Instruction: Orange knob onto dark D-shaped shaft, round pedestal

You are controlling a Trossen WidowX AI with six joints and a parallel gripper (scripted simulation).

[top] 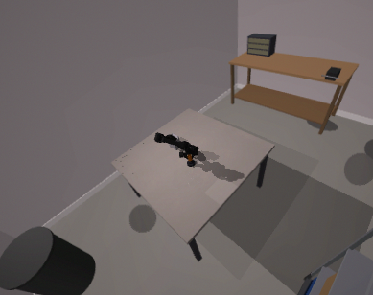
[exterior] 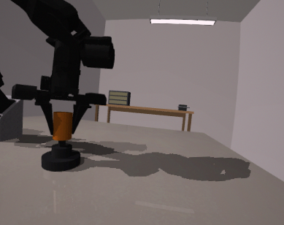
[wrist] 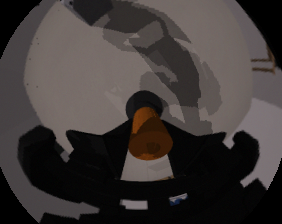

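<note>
The orange knob (top: 190, 157) (exterior: 62, 126) (wrist: 149, 136) is upright between the fingertips of my gripper (exterior: 62, 132) (wrist: 146, 121), which is shut on it. The round dark pedestal (exterior: 60, 161) (wrist: 137, 99) stands on the table right below the knob. In the exterior view a short piece of the dark shaft (exterior: 62, 143) shows between the knob's lower end and the pedestal's raised middle, so the knob stands above the pedestal. Whether the shaft's tip is inside the hole is hidden. The flat sides of shaft and hole cannot be seen.
The arm's grey base block (exterior: 10, 120) is at the left in the exterior view. The arm's shadow falls across the table (top: 157, 192) (exterior: 120, 201). A wooden bench (top: 296, 67) (exterior: 149, 110) with a drawer box (top: 261, 45) (exterior: 119, 98) stands far behind.
</note>
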